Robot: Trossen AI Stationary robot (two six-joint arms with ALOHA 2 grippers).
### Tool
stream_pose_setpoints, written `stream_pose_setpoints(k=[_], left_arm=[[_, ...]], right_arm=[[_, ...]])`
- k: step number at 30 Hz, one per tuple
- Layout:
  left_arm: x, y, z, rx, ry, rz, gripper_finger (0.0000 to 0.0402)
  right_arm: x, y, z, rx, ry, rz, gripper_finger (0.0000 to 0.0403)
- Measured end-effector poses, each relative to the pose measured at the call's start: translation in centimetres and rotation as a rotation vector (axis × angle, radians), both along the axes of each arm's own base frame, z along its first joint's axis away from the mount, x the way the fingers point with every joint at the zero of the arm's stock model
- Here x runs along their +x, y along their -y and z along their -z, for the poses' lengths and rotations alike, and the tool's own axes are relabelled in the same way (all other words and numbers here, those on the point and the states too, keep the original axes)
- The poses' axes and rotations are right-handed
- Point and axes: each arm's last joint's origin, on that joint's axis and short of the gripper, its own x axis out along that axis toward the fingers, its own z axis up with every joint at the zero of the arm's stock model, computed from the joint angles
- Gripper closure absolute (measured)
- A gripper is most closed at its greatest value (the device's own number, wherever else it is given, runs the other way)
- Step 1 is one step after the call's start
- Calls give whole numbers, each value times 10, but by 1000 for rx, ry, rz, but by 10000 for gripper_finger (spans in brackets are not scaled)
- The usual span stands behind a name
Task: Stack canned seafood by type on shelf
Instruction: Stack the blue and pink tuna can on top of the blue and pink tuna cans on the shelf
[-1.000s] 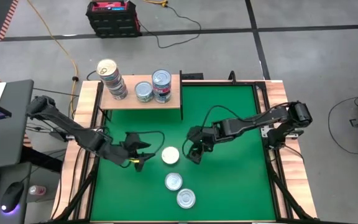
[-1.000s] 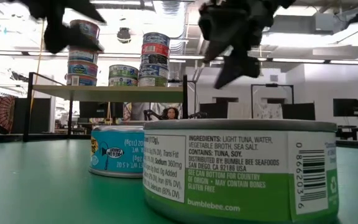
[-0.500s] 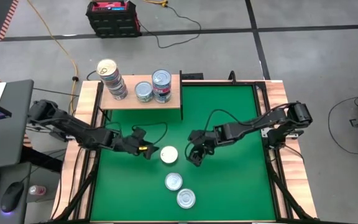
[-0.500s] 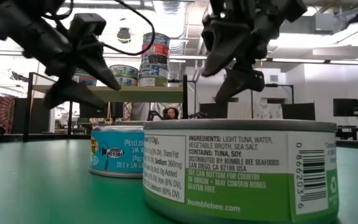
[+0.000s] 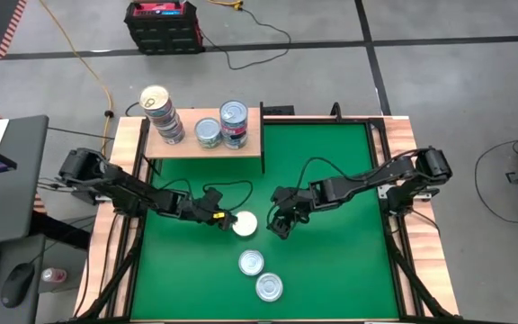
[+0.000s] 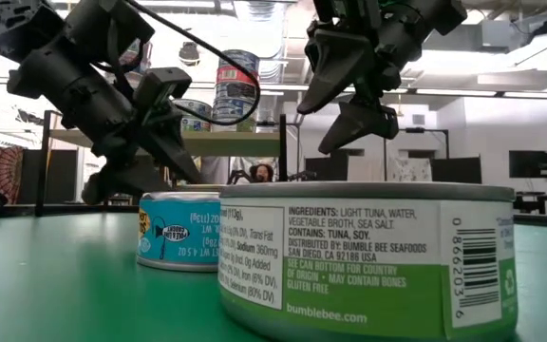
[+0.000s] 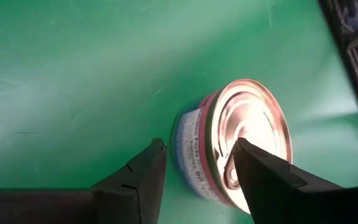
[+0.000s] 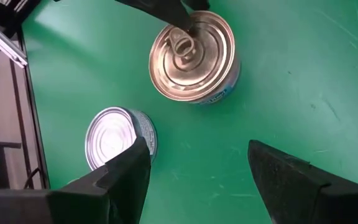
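Shelf [image 5: 207, 148]: far left, three tin stacks.
Left gripper [image 5: 222, 219]: jaws open, straddling the mid-tabletop tin [image 5: 245, 224], not closed; pick-up step. Next: close, lift to the matching stack.
Right gripper [image 5: 278, 225]: just right, jaws open, empty.
Two tins nearer.

A red-and-black box [image 5: 161, 20] and yellow cable [image 5: 86, 63] lie on the floor.

Left gripper [image 7: 197, 165] low over green surface [image 7: 73, 68], fingers [image 7: 135, 180] spread apart. Round tin [image 7: 232, 146] with silver pull-tab lid and bluish side label sits partly between them, lid under one finger.
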Motion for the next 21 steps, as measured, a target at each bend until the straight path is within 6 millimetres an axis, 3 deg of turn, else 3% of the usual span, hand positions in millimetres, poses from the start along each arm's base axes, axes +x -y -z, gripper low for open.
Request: stream_pose_setpoints(k=[8, 14, 21], left_arm=[[6, -2, 8, -4, 9, -9, 273], [7, -4, 7, -17, 18, 7, 385], [6, -11, 9, -58, -21, -39, 400]], right_arm=[[1, 0, -1, 3, 20, 0, 113], [2, -2, -2, 12, 25, -13, 113], [1, -7, -2, 22, 23, -25, 113]])
